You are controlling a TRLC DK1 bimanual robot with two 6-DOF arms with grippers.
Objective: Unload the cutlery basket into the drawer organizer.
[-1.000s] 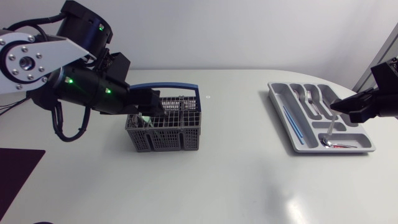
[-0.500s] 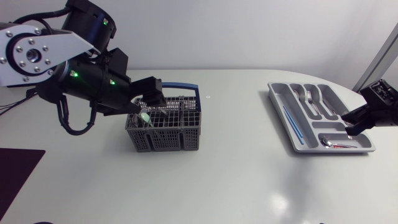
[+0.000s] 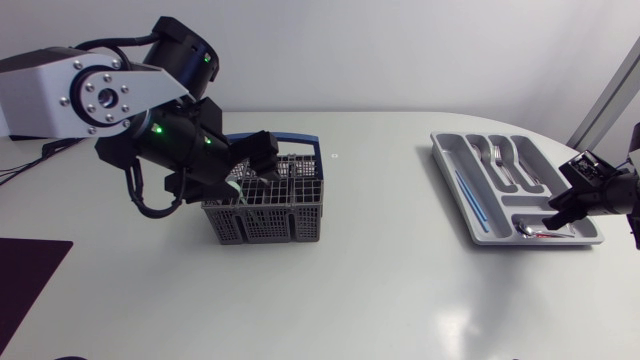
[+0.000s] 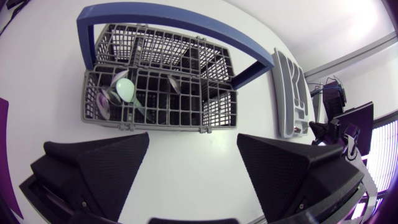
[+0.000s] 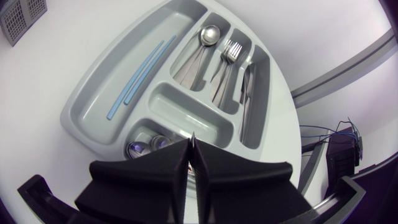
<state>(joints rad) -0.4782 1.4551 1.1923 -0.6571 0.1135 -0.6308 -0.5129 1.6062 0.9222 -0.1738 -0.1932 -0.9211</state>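
Head view from above: the grey cutlery basket [image 3: 265, 205] stands toward the tabletop's left edge, with spoons [image 4: 121, 93] inside. My left hand [image 4: 193, 138] hovers over it, spread wide and empty. My right hand [image 5: 191, 148], fingers pressed together, hangs over the drawer organizer [image 3: 515, 190] by the right edge.

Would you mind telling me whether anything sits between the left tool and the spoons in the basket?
Nothing visible does. The open left tool looks down at a slant on the spoons; the blue handle arches clear of them.
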